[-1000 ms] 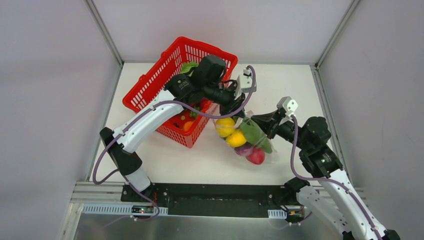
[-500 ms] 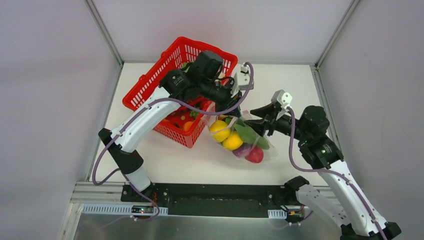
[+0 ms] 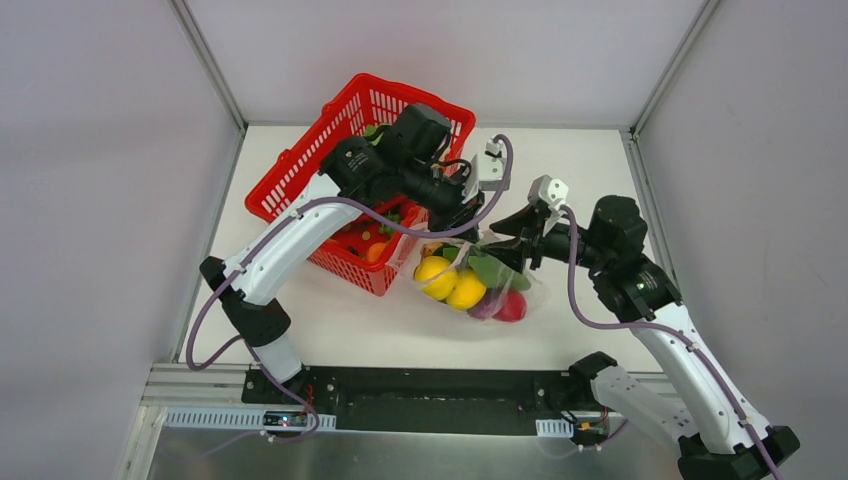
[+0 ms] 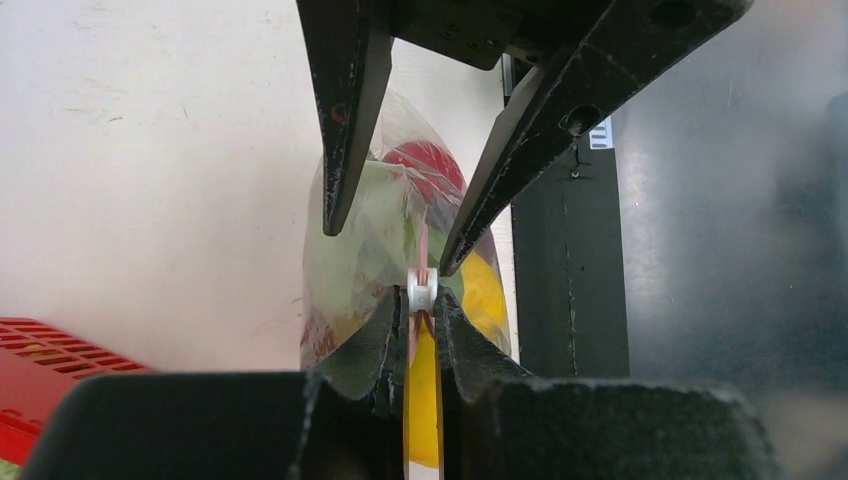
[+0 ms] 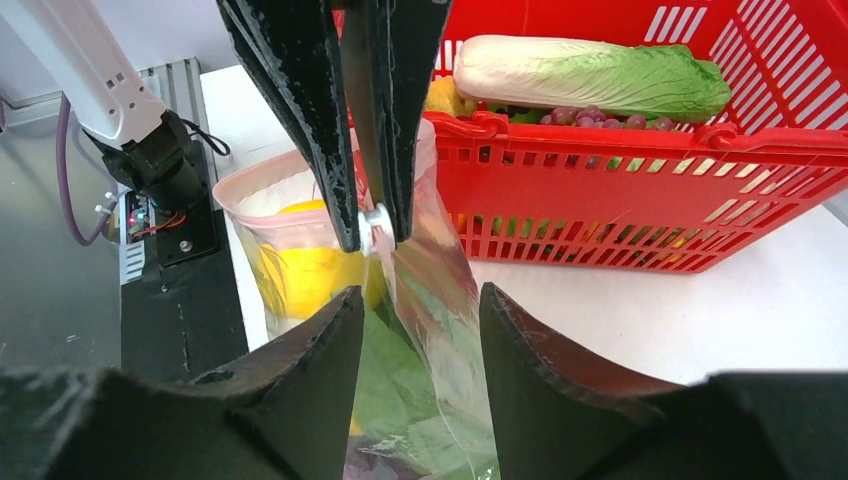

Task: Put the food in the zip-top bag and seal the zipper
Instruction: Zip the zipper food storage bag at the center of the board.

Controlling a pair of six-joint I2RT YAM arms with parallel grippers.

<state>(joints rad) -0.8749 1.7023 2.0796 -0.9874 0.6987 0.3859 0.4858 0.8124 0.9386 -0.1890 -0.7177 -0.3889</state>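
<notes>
The clear zip-top bag [image 3: 478,262] hangs above the table just right of the basket. It holds two yellow lemons [image 3: 450,283], green leaves [image 3: 497,270] and a red piece [image 3: 511,306]. My left gripper [image 3: 472,228] is shut on the white slider of the pinkish zipper [image 4: 422,290]. It shows from the front in the right wrist view [image 5: 377,220]. My right gripper [image 3: 502,240] is open. Its fingers straddle the bag's top edge [image 5: 430,270] just behind the slider without pinching it. Left of the slider the pinkish mouth edge [image 5: 262,182] still bulges apart.
The red mesh basket [image 3: 300,175] stands at the back left, tight against the left arm and the bag. It still holds a bok choy [image 5: 590,75], grapes and small pieces. The black base rail [image 3: 430,385] runs along the near table edge.
My right gripper has moved left along the bag's top edge, close to the left gripper. The bag and its food have barely shifted. The left gripper kept hold of the slider.
</notes>
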